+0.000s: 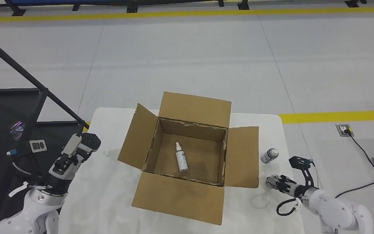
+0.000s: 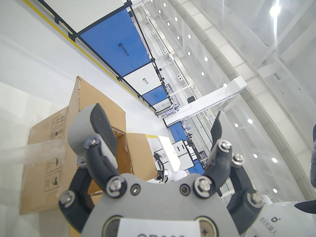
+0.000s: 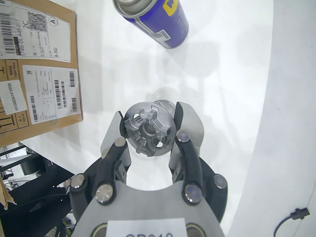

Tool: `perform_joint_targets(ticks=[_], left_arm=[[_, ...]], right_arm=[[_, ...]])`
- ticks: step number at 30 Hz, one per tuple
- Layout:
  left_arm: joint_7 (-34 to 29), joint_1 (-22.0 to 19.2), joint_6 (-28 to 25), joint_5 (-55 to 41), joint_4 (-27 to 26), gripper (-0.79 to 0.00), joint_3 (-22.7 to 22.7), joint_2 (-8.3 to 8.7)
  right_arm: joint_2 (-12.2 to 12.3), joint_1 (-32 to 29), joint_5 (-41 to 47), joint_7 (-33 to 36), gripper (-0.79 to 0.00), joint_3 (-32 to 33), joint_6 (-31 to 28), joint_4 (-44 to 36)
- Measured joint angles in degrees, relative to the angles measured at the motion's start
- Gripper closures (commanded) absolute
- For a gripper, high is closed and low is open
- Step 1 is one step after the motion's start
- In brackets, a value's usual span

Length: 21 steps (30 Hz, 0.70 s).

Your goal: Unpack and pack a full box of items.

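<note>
**Top view with both wrist views: unpacking judged nearly done, one item left in the box**

- **Table** (image 1: pixel 111 175): white-covered, carries everything below.
- **Box** (image 1: pixel 178 202): stands upright at table centre with four flaps folded outward. It is stiff cardboard, probably light.
- **Left gripper** (image 2: pixel 158 122): at 9 o'clock of the box and well apart from it. Its fingers are spread wide and hold nothing.
- **Right gripper** (image 3: pixel 149 118): at 4 o'clock of the box, just beyond the side flap. Its fingers are clamped on the hub.
- **Can** (image 1: pixel 269 155): an aerosol standing upright on the table at 3 o'clock of the box, near the flap's edge and at 12 o'clock of the right gripper. It is rigid, smooth and round, so likely to roll if tipped, and is best taken across mid-body.
- **Bottle** (image 1: pixel 182 157): a small spray bottle lying on its side on the box floor, long axis running 12 to 6 o'clock. It is probably light, thin plastic, best taken across the body rather than the spray head.
- **Hub** (image 3: pixel 150 131): a cast metal disc with a toothed centre, held by its rim between the pads. Whether it rests on the table cannot be told. It is judged dense, stiff and slick, so it wants a firm hold square across the rim
</note>
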Motion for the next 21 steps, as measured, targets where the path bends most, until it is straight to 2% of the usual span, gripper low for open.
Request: perform_joint_targets(ticks=[1,2,5,7,8,10,11,12,17,21], left_arm=[[0.0,0.0,0.0,0.0,0.0,-0.785,0.0,0.0],[0.0,0.0,0.0,0.0,0.0,-0.785,0.0,0.0],[0.0,0.0,0.0,0.0,0.0,-0.785,0.0,0.0],[0.0,0.0,0.0,0.0,0.0,-0.785,0.0,0.0],[0.0,0.0,0.0,0.0,0.0,-0.785,0.0,0.0],[0.0,0.0,0.0,0.0,0.0,-0.785,0.0,0.0],[0.0,0.0,0.0,0.0,0.0,-0.785,0.0,0.0],[0.0,0.0,0.0,0.0,0.0,-0.785,0.0,0.0],[0.0,0.0,0.0,0.0,0.0,-0.785,0.0,0.0],[0.0,0.0,0.0,0.0,0.0,-0.785,0.0,0.0]], right_arm=[[0.1,0.3,-0.4,0.3,-0.163,-0.4,0.4,0.5],[0.2,0.6,-0.6,0.5,-0.323,-0.7,0.7,0.8],[0.5,1.6,-1.0,1.3,-0.431,-1.3,1.2,1.9],[0.7,2.1,-0.7,1.5,-0.6,-1.5,1.0,2.6],[0.8,2.3,-0.5,1.5,-0.656,-1.6,0.9,2.9],[1.0,2.7,-0.6,1.6,-0.696,-1.9,1.0,3.5],[1.1,2.9,-0.6,1.7,-0.76,-2.0,1.1,3.7],[1.2,3.0,-0.6,1.7,-0.785,-2.1,1.2,3.8],[1.7,3.1,-0.2,0.5,-0.785,-1.7,1.9,2.6],[1.9,0.4,-0.9,-3.7,-0.785,1.2,6.2,-6.1]])
